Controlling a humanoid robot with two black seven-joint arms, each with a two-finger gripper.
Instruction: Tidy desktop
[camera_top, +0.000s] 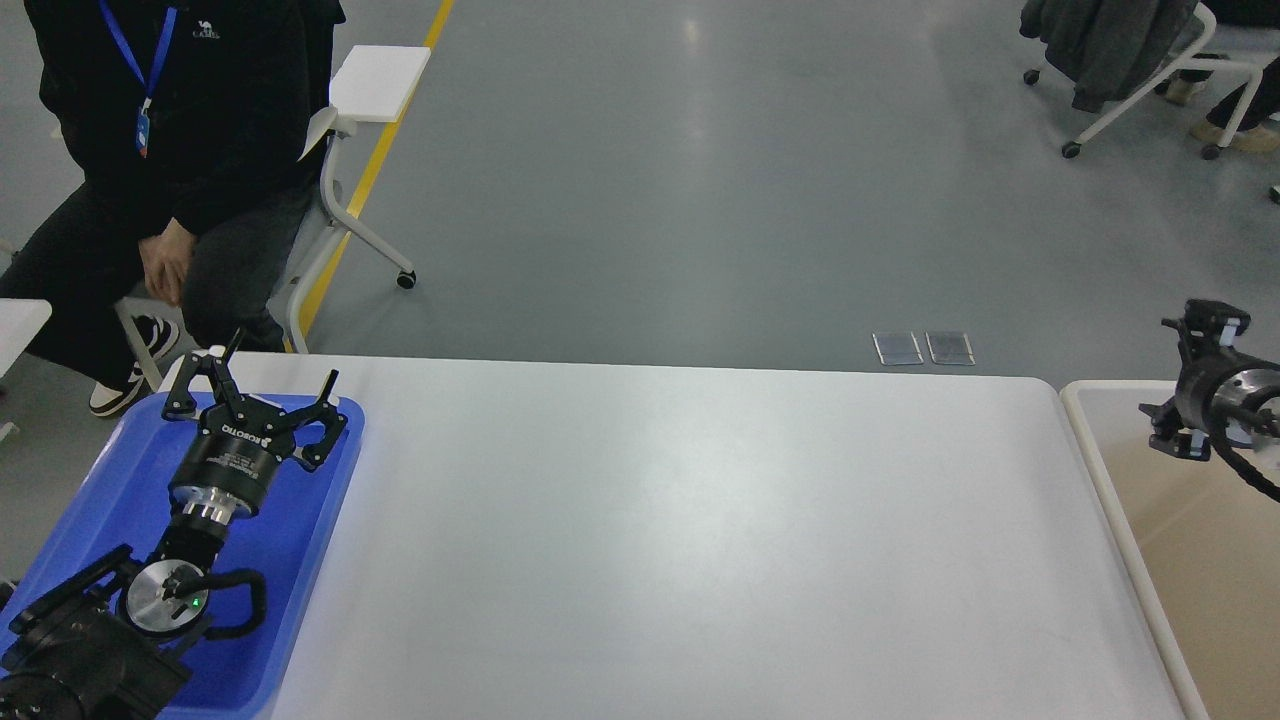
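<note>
The white desktop (700, 520) fills the middle of the head view and nothing lies on its bare surface. My left gripper (283, 362) hangs over the far end of the blue tray (110, 480) at the desk's left end. Its two fingers are spread wide and hold nothing. My right gripper (1178, 382) is at the right edge, raised over the far-left part of the beige bin (1092, 425). Its two fingers stand apart, one up and one down, with nothing between them.
A person in black (170, 150) sits on a chair just beyond the desk's far left corner, close to the tray. A white writing board is fixed to their chair. Chairs with a coat (1110, 50) stand far right on the grey floor.
</note>
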